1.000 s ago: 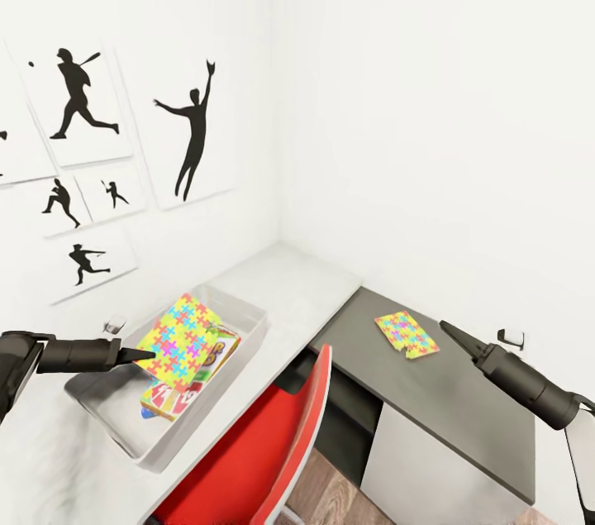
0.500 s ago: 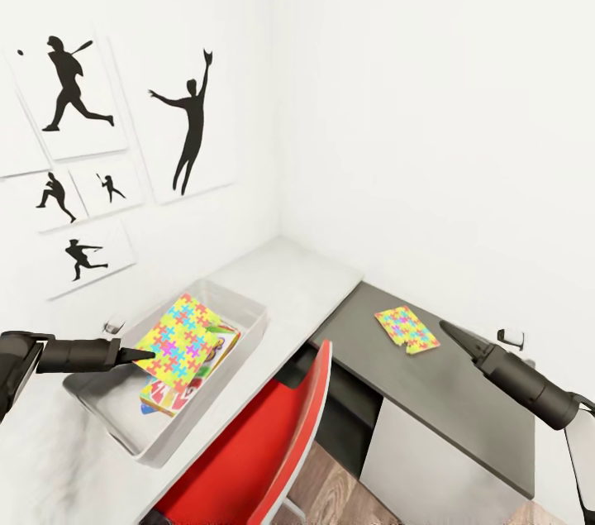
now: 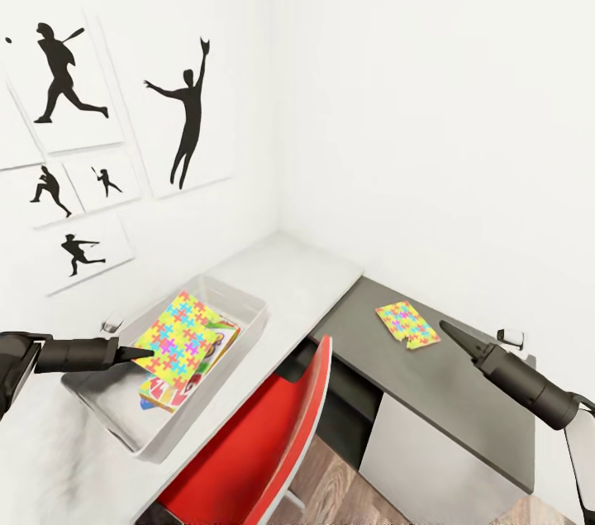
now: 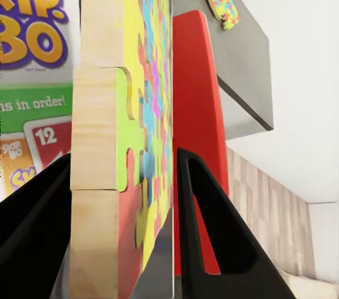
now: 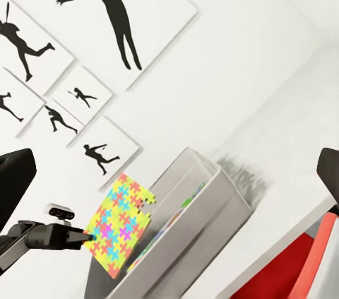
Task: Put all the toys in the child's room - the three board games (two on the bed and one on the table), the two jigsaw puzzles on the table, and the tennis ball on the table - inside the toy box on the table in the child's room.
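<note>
Jigsaw puzzle (image 3: 178, 333) clamped edge-on in left tool (image 3: 142, 354) above toy box (image 3: 248, 312); right tool (image 3: 450, 331) open and empty.

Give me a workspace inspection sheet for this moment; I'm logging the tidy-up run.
Surface: L-shaped table, pale top, darker wing.
Job's things: toy box holds the SKIP-BO game; one jigsaw puzzle held tilted over it; second jigsaw puzzle flat on the darker wing.
Clutter: red chair at the table.
Grippers: left gripper shut on the held puzzle; right gripper above the darker wing, holding nothing.
Cables: nothing seen.
Surroundings: white walls, sports-silhouette pictures, wood-plank floor.
</note>
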